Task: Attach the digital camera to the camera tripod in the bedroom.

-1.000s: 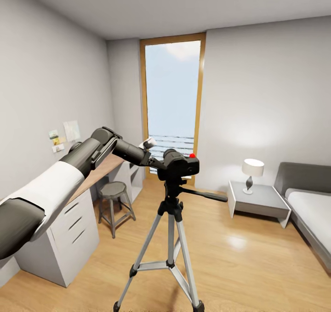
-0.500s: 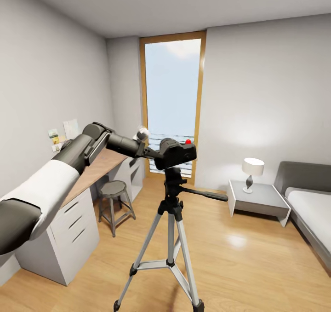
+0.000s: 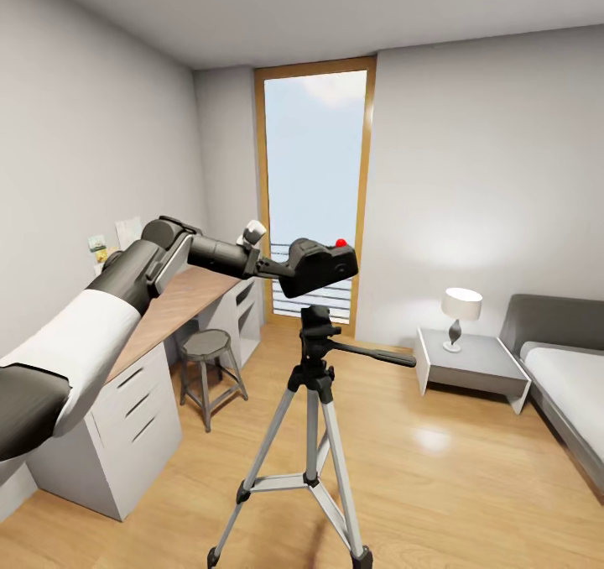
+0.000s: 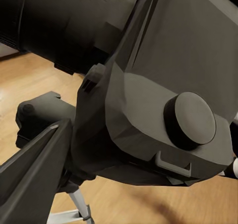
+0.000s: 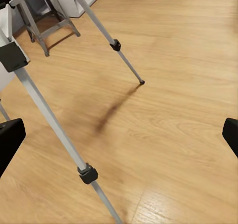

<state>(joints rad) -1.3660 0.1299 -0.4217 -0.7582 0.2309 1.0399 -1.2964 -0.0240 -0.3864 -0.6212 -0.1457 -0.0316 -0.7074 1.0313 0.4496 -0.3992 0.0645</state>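
The digital camera looks a rigid, chunky, matte-bodied thing, light enough for one arm to carry at full reach, though its lens and red button are probably the parts to spare; the body's flat side seems the sound place to take hold, leaving the underside free for the mount, and that is how it is taken; the left hand is clamped on the body's near side, its fingers closed to the width of the casing, and the camera juts out beyond them, tilted with its far end raised; in the left wrist view the dark body sits hard against one finger, so the grip looks firm, and the matte casing is unlikely to slip.

The camera tripod stands on the wood floor just below the left hand; its black head is under the camera, apart from it, with open air between; its long handle sticks out away from the arm; stiff metal on three spread legs, it should bear a gentle downward press but could tip if shoved sideways.

The right hand hangs low beside the tripod legs, fingers spread wide, holding and touching nothing.
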